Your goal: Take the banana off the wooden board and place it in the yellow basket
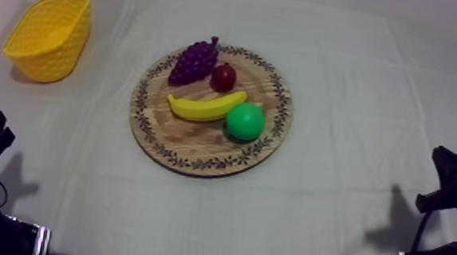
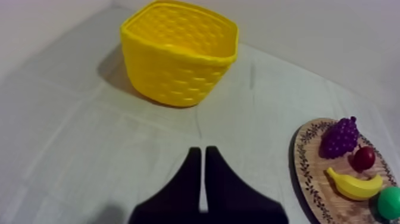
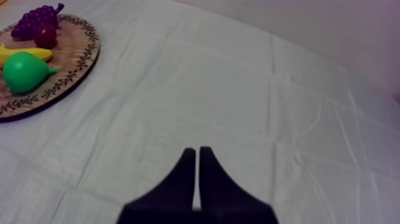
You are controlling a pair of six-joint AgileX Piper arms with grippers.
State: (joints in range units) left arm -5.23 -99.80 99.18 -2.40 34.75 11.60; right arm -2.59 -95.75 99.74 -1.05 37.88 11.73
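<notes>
At the near edge the left gripper (image 2: 202,150) and the right gripper (image 3: 197,151) are held low over the cloth (image 1: 347,92), each with its fingers pressed together into a narrow wedge and nothing grasped. Farther in, the banana (image 1: 204,107) is seen lying on the wooden board (image 1: 197,154), touching the pear (image 1: 245,122) at its right, with the small red fruit (image 1: 223,77) and the grapes (image 1: 194,60) just beyond. The yellow basket (image 1: 62,57) stands at the far left, well apart from the board.

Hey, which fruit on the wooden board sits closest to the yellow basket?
The purple bunch of grapes, at the board's edge facing the basket; the banana, small red fruit and green pear lie farther off.
</notes>
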